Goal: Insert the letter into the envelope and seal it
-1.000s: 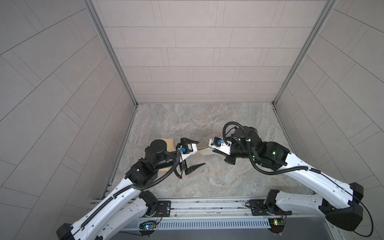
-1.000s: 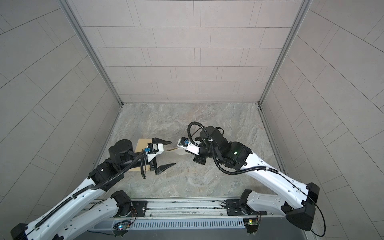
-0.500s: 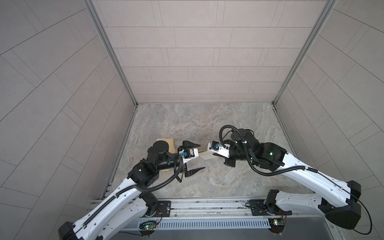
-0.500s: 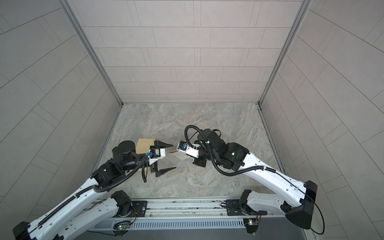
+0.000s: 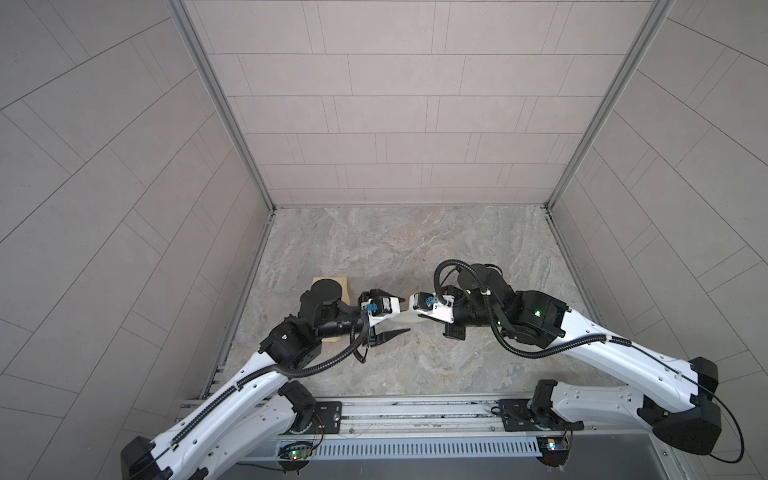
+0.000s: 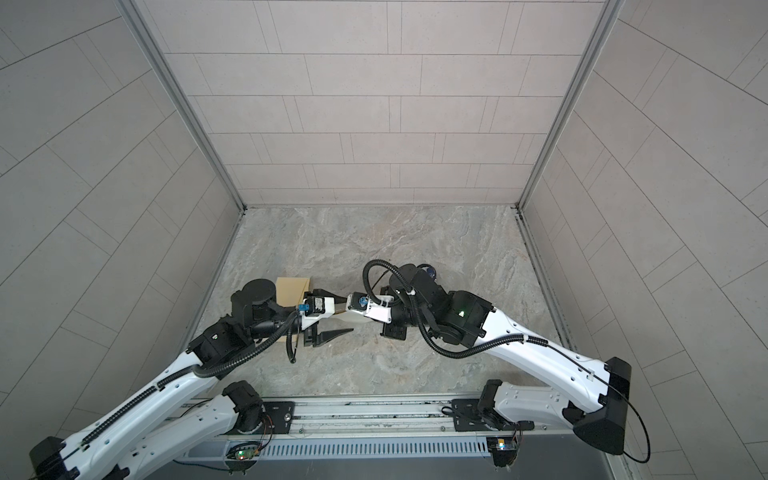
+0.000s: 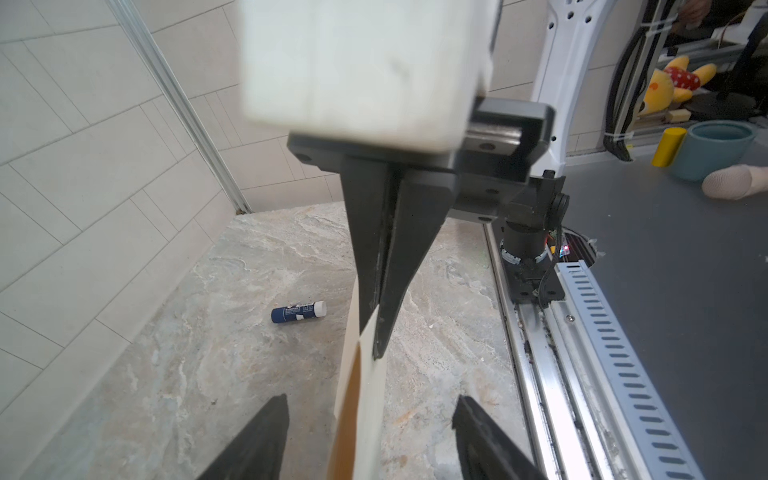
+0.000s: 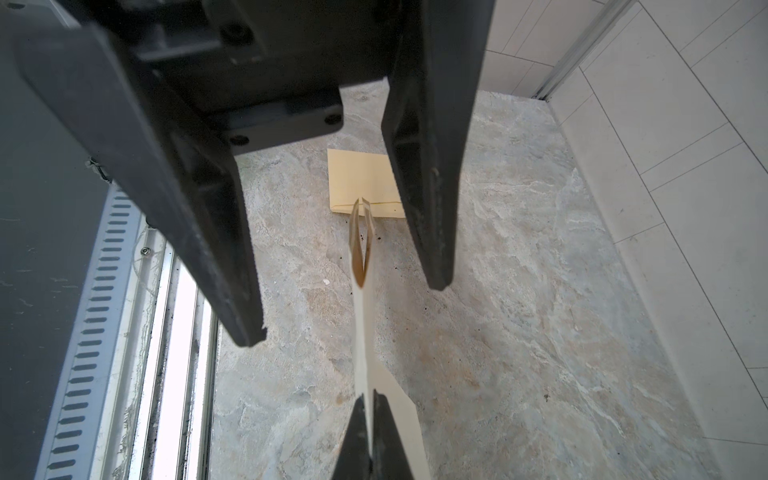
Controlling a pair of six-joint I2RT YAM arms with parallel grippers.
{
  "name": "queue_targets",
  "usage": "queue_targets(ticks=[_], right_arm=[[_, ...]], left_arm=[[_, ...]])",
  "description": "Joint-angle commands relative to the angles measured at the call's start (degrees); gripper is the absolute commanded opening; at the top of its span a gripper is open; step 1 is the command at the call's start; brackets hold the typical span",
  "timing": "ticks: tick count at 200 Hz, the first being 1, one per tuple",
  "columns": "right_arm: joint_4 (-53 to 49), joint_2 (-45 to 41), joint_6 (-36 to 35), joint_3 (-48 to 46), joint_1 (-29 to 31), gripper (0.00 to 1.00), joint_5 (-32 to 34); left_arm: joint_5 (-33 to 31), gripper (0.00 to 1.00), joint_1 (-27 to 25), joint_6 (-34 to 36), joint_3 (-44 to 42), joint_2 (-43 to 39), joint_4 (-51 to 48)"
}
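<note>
The letter (image 8: 362,332) is a pale beige folded sheet held edge-on above the table, its far end curling open. My right gripper (image 8: 370,395) is shut on its near end. My left gripper (image 7: 372,397) faces it from the other side, open, with one finger (image 8: 232,249) on each side of the letter (image 7: 357,415) and a gap to both. In both top views the two grippers meet at the middle-left of the table, the letter (image 5: 405,322) between them. The mustard-tan envelope (image 8: 361,183) lies flat on the table, mostly hidden under my left arm in a top view (image 6: 293,291).
A blue glue stick (image 7: 299,312) with a white cap lies on the marble table behind the right arm. Tiled walls close in the left, right and back sides. A metal rail (image 5: 415,415) runs along the front edge.
My left gripper has moved right until its fingers straddle the letter, and its jaws have narrowed. My right gripper has shifted slightly left, still holding the letter.
</note>
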Motion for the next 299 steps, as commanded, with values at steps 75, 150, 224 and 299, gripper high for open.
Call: queue_targets(ticks=[75, 150, 224, 299], right_arm=[[2.5, -0.4, -1.2, -0.8, 1.6, 0.00, -0.2], [2.3, -3.2, -0.2, -3.4, 1.6, 0.01, 3.5], [2.2, -3.2, -0.1, -5.6, 0.9, 0.02, 7.6], [1.1, -4.3, 0.6, -7.4, -0.2, 0.05, 10.9]], left_arm=[[3.4, 0.02, 0.3, -0.7, 2.2, 1.7, 0.7], [2.9, 0.00, 0.3, -0.4, 1.9, 0.7, 1.6], [1.3, 0.00, 0.3, -0.1, 1.1, -2.0, 2.6], [0.0, 0.00, 0.3, 0.4, 0.9, -3.0, 2.6]])
